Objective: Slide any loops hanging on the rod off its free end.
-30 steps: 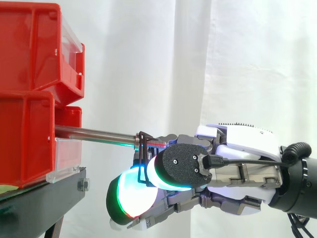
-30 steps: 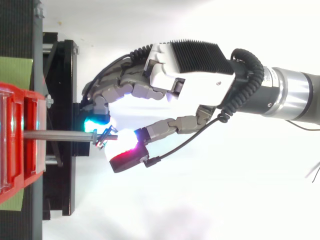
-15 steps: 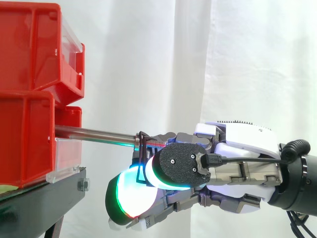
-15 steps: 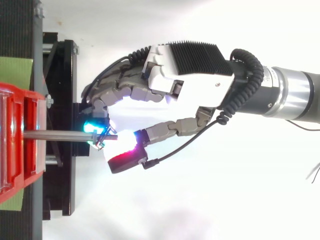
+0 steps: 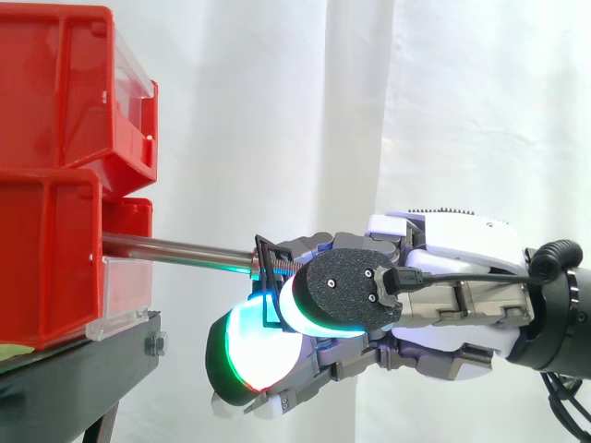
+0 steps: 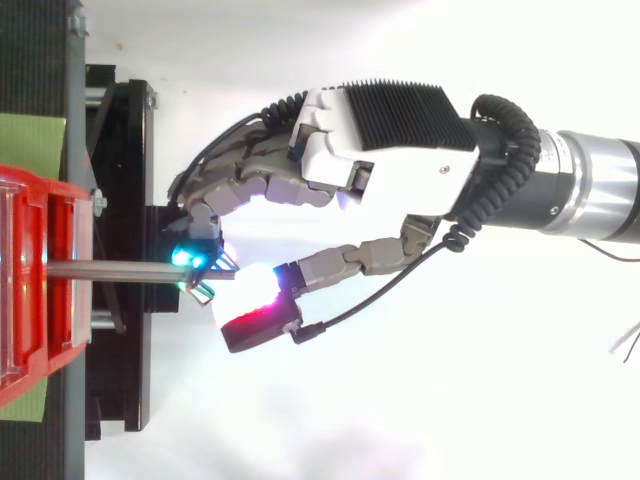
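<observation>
- Hand (image 5: 434, 309): curled, fingertips (image 6: 186, 257) and thumb pinching loops (image 6: 204, 283).
- Loops: dark wire, hung on rod (image 5: 175, 248) at its free end, just short of the tip.
- Rod: projecting level from red bins (image 5: 46, 258).
- Step: drawing off, probably near done.
- Next: straight pull along rod axis, away from bins, pinch kept firm.

You have a black stand (image 5: 83, 369) at the left, with a green sheet (image 6: 30, 145) lying flat on its top. Two red bins sit stacked there, the upper bin (image 5: 65, 83) on the lower bin (image 5: 46, 268), from whose front a metal rod (image 5: 175, 249) juts out level.
</observation>
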You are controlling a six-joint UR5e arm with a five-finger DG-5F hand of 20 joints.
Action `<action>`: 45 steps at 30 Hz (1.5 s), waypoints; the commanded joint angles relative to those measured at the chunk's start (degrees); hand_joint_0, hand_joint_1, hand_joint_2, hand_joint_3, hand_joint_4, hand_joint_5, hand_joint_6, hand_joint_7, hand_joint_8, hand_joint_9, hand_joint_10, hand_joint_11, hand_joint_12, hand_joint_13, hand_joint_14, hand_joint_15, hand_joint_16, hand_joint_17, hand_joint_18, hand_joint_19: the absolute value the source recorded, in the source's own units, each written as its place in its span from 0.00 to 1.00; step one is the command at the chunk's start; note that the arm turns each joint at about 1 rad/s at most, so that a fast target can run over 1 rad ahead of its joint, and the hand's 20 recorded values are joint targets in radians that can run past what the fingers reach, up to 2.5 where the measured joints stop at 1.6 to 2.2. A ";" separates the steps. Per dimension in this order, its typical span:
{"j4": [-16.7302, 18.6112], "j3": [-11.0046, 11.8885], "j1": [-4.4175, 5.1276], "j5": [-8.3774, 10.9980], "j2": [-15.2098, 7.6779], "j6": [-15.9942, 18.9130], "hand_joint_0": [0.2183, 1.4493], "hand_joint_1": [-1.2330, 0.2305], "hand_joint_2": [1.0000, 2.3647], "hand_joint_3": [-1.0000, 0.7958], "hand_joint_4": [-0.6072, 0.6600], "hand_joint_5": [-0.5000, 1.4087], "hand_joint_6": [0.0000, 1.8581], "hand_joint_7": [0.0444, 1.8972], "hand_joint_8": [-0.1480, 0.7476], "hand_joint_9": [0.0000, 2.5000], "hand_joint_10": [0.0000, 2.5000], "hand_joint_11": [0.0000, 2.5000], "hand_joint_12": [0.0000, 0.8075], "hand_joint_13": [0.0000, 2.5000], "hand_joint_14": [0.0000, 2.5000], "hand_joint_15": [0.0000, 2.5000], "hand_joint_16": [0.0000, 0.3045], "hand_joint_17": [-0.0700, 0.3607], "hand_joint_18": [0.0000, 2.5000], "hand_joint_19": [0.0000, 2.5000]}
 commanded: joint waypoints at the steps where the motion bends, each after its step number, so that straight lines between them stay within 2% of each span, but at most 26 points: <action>1: -1.39 0.00 -0.01 -0.03 0.41 0.00 0.29 0.41 0.02 0.49 0.53 0.16 0.47 0.52 0.45 0.28 0.01 0.15 0.32 0.27 0.00 0.03 0.11 0.34 0.24 0.11; 8: -1.74 0.00 -0.01 -0.03 0.41 -0.09 0.29 0.41 0.02 0.49 0.53 0.16 0.47 0.52 0.45 0.28 0.00 0.15 0.32 0.27 0.00 0.03 0.11 0.34 0.25 0.11; 11: -2.09 0.00 -0.01 -0.03 1.20 -0.09 0.29 0.41 0.02 0.49 0.53 0.16 0.47 0.52 0.45 0.28 0.01 0.16 0.32 0.27 0.00 0.03 0.11 0.34 0.25 0.11; 31: -13.69 -0.09 -0.27 0.32 5.07 -0.70 0.29 0.41 0.02 0.49 0.53 0.16 0.47 0.52 0.45 0.28 0.01 0.16 0.32 0.27 0.00 0.03 0.11 0.34 0.25 0.11; 42: -18.00 -0.09 -0.80 0.24 5.95 -0.53 0.29 0.41 0.02 0.48 0.53 0.16 0.47 0.52 0.45 0.28 0.01 0.15 0.32 0.27 0.00 0.03 0.11 0.34 0.25 0.11; 45: -19.14 -0.88 -0.88 0.32 7.09 -0.62 0.29 0.41 0.02 0.48 0.52 0.16 0.47 0.52 0.45 0.28 0.01 0.16 0.32 0.27 0.00 0.03 0.11 0.34 0.25 0.11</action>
